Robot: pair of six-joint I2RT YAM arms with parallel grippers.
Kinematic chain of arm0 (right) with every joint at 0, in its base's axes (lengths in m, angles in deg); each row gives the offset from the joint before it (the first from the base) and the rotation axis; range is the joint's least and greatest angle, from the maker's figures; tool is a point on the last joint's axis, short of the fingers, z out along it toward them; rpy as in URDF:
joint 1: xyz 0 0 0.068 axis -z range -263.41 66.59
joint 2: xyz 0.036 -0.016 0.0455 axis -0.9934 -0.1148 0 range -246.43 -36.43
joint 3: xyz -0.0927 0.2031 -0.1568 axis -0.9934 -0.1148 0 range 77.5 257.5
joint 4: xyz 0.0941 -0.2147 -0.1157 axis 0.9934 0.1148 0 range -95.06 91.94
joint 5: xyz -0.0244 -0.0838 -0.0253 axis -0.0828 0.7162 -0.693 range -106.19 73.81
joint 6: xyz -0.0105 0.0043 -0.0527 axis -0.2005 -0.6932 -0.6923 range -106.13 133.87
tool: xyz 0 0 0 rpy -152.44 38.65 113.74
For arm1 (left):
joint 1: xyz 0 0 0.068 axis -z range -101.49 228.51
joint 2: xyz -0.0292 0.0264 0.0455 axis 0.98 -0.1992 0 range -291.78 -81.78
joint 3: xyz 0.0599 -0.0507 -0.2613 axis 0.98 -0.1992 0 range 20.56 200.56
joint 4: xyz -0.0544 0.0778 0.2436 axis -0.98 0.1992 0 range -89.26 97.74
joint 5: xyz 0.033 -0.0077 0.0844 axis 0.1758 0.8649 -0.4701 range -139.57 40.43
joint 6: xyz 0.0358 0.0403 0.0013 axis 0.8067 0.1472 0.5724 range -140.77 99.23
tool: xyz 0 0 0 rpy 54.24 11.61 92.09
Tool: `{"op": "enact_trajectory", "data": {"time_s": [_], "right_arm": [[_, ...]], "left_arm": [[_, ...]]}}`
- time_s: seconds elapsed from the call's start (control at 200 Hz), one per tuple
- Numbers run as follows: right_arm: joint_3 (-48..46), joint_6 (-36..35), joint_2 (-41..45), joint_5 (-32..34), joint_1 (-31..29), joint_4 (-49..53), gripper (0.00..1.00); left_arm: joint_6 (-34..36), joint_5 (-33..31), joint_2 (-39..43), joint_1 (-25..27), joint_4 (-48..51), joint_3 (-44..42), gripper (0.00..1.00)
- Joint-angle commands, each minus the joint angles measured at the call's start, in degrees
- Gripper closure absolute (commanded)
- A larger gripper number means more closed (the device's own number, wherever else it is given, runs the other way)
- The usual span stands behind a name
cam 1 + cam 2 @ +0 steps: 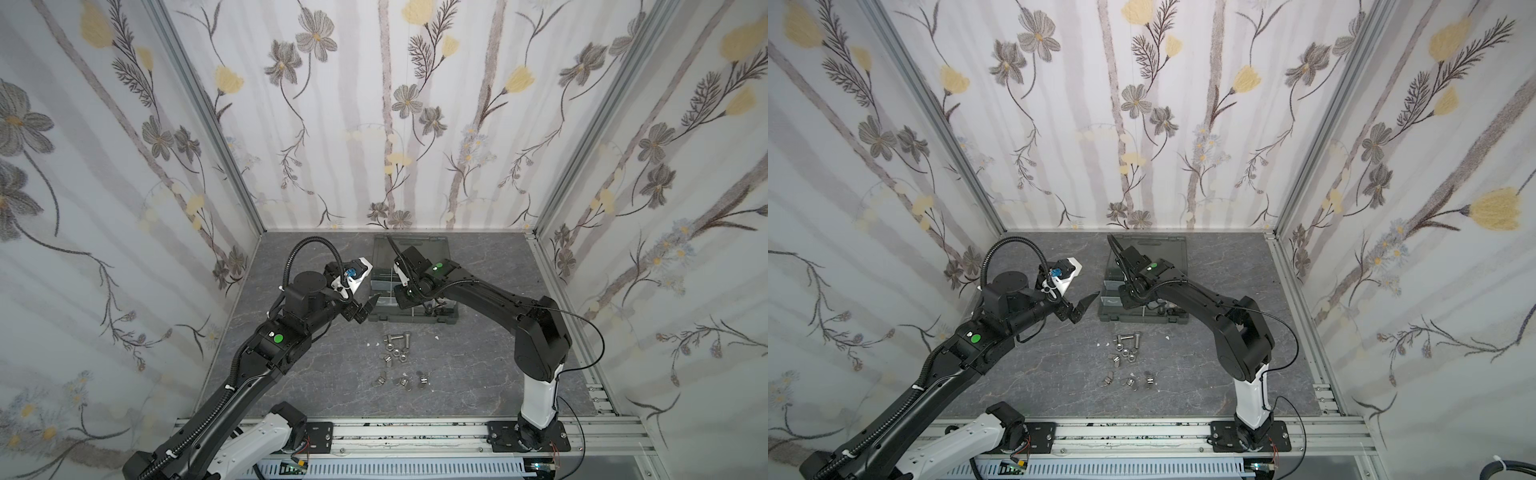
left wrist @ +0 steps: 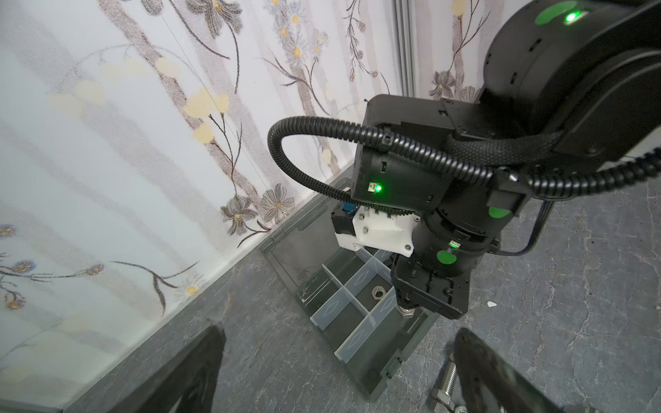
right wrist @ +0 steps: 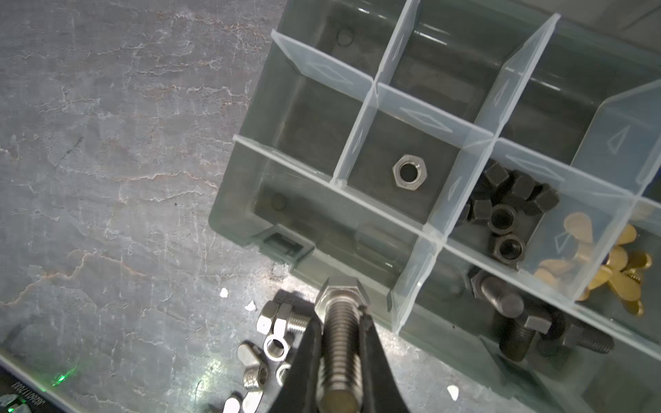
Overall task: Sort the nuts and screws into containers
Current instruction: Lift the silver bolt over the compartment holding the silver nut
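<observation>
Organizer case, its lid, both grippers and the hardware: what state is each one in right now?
organizer case, open
lid, swung fully open
right gripper, shut on the silver bolt
silver bolt, clamped by its threads
left gripper, open, empty
silver hex nut, lying flat, sorted alone
black nuts, sorted, piled together
loose silver hardware, unsorted on the table

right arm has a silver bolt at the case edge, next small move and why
Probably ease the right gripper forward until the silver bolt hangs over the empty front compartment. Its head barely reaches the case edge, so releasing now might drop it outside; black bolts lie next door.
</observation>
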Motion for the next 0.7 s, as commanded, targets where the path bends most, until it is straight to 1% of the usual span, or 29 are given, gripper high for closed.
{"op": "enact_trajectory", "data": {"time_s": [0.0,0.25,0.699], "right_arm": [[2.39,-1.68,-2.17,1.48,0.71,-0.92,0.89],[3.67,-3.09,-5.89,0.69,1.21,-2.26,0.90],[1.86,-4.25,-9.58,-1.24,0.96,-3.51,0.89]], "left_arm": [[-0.02,-0.36,-0.05,-0.09,-0.39,0.37,0.00],[0.24,-0.67,-0.07,-0.07,-0.04,0.19,0.00],[0.19,-0.42,-0.06,-0.08,0.53,0.20,0.00]]}}
